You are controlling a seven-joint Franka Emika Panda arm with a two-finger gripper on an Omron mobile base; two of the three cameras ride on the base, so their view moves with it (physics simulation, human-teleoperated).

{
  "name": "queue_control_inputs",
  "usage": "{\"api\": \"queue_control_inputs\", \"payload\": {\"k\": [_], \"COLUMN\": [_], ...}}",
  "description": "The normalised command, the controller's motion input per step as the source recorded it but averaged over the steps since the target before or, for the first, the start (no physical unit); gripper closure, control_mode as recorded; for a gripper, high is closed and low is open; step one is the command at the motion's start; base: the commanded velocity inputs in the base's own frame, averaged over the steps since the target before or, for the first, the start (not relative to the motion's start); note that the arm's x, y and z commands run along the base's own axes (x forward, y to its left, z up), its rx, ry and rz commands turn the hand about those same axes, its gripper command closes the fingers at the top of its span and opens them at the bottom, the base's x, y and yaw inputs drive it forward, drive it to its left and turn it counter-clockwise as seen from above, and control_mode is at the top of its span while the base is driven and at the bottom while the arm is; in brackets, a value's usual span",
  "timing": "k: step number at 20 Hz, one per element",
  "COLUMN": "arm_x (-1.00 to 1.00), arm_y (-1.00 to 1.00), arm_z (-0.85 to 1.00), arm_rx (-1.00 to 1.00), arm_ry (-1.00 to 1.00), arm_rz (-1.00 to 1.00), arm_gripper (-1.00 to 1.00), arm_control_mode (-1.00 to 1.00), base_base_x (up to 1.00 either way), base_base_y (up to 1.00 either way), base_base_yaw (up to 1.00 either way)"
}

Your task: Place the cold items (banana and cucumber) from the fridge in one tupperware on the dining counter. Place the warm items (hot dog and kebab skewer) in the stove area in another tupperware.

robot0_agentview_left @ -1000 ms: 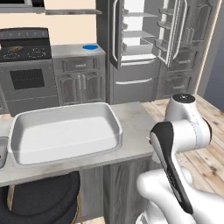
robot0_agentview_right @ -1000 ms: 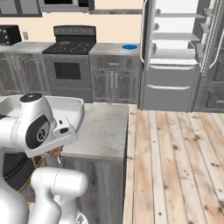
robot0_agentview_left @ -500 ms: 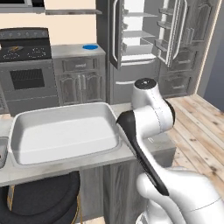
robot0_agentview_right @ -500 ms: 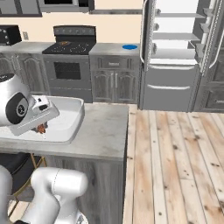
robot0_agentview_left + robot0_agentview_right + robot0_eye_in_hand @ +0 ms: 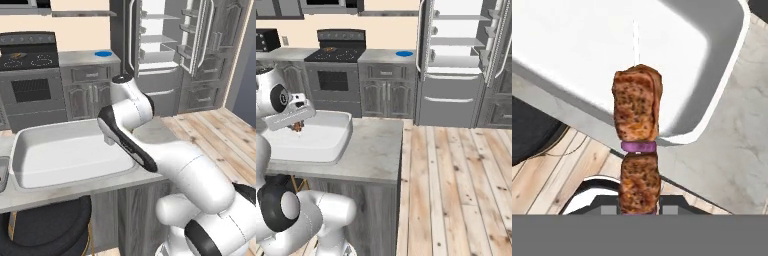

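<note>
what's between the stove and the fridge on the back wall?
A grey cabinet with a small blue dish on its counter, seen in both base views, sits between the stove and the fridge.

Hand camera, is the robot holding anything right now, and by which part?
Yes. The hand is shut on the kebab skewer, gripping it at the lower meat chunk, with the thin stick end pointing away over the white tupperware.
</note>
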Motion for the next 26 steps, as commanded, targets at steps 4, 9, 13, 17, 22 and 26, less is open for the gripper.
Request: {"api": "queue_control_inputs", "payload": {"k": [4,9,13,17,22,26], "arm_x": [0.93,0.71,0.49,0.14,0.21,0.36], "arm_y": [0.0,0.0,0.01,0.14,0.34,0.05], "arm_z": [-0.09,-0.45,-0.64,-0.57,-0.39,-0.52], "arm_rx": [0.05,0.0,-0.04,-0.12,-0.16,-0.02], "arm_ry": [-0.01,0.07,0.05,0.02,0.08,0.16], "arm_rz": [0.05,0.28,0.47,0.43,0.34,0.3], "arm_gripper": [1.0,1.0,1.0,1.0,1.0,1.0], "arm_control_mode": [-1.0,-1.0,-1.0,-1.0,-1.0,-1.0], "base_base_x": [0.0,0.0,0.0,0.0,0.0,0.0], "base_base_y": [0.0,0.0,0.0,0.0,0.0,0.0], "base_base_yaw": [0.0,0.0,0.0,0.0,0.0,0.0]}}
